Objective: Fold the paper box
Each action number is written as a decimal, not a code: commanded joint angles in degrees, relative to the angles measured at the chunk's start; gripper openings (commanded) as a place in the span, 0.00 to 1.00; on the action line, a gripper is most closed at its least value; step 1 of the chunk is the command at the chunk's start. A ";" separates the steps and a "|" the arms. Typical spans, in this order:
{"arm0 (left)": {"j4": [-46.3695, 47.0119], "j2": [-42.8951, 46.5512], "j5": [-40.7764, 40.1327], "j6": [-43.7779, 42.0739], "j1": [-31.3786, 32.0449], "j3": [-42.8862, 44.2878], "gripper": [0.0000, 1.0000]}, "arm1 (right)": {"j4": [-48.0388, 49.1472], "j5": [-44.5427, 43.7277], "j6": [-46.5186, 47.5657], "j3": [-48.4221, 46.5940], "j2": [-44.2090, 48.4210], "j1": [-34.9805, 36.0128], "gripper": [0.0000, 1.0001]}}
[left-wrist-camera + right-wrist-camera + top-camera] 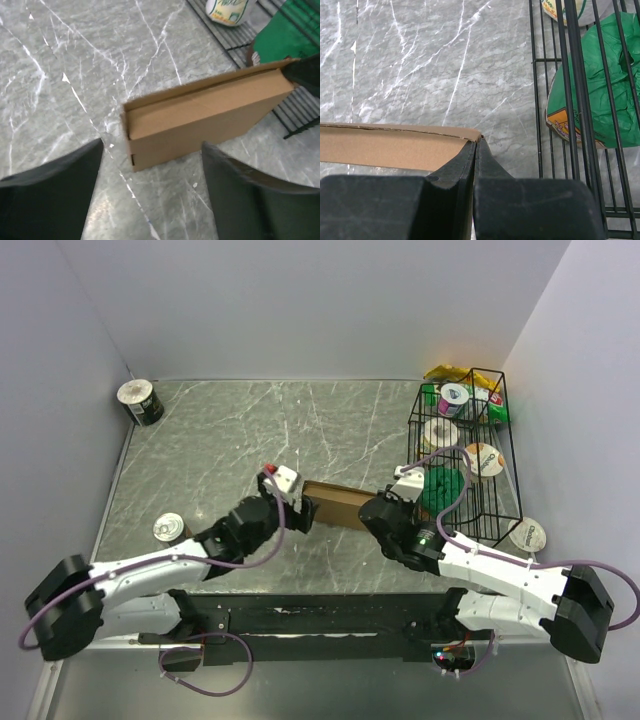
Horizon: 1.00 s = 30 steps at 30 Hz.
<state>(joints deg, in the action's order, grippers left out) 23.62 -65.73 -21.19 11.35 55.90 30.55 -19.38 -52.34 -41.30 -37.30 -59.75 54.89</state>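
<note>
The paper box (335, 505) is a thin, closed brown cardboard box standing on its long edge in the middle of the table. My left gripper (303, 512) is open just off the box's left end. In the left wrist view the box (200, 117) lies a little beyond that gripper (152, 150), and its left end shows between the fingertips. My right gripper (376, 508) is at the box's right end. In the right wrist view it (479, 140) is shut, with its tips pinching the top right corner of the box (385, 147).
A black wire basket (505, 455) holding cups and a green bag (443, 485) stands right behind the right gripper. A can (141, 400) sits at the far left corner. Another can (168, 528) is by the left arm. A cup (527, 533) sits near the right edge.
</note>
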 commanded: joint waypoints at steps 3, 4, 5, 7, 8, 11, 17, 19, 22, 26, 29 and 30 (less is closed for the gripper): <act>-5.95 10.27 19.58 0.16 -11.13 0.74 0.98 | -7.08 6.89 -0.19 0.65 -0.46 0.65 0.00; -6.56 10.88 21.87 0.16 -12.73 1.18 0.99 | -6.82 7.07 0.08 0.74 -0.37 0.74 0.00; -7.44 11.15 25.11 0.07 -14.31 2.40 0.99 | -6.64 7.25 -0.01 0.82 -0.37 0.57 0.00; -9.20 10.19 31.28 -0.10 -17.48 3.90 0.95 | -6.29 7.43 0.25 0.82 -0.55 0.65 0.00; -9.46 8.45 32.69 -0.10 -17.93 5.21 0.92 | -6.29 7.60 0.25 0.82 -0.72 0.57 0.00; -11.66 3.88 36.39 -0.98 -18.46 8.03 0.80 | -6.64 7.86 0.34 0.39 -0.99 0.65 0.00; -9.39 1.40 36.23 1.11 -18.46 8.57 0.77 | -6.47 7.60 0.69 0.65 -0.55 0.57 0.00; -8.41 0.61 34.04 3.22 -18.46 9.18 0.83 | -6.03 7.51 0.78 0.91 -0.72 0.57 0.00; -7.54 -2.11 31.31 9.46 -18.55 11.02 0.86 | -5.85 7.51 0.96 0.91 -1.07 0.65 0.00; -6.56 -6.23 28.32 18.33 -18.63 12.69 0.86 | -5.94 7.69 0.87 0.65 -2.04 0.65 0.00; -7.27 -8.35 28.22 19.75 -18.63 14.10 0.83 | -5.59 7.86 0.69 0.91 -2.04 0.65 0.00; -7.96 -8.88 27.87 20.28 -18.63 14.45 0.81 | -5.50 7.86 0.61 1.00 -1.95 0.74 0.00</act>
<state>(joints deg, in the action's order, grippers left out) 14.31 -72.84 8.91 25.41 37.45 41.65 -19.92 -51.44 -39.94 -37.58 -59.77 54.89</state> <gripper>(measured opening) 0.834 0.008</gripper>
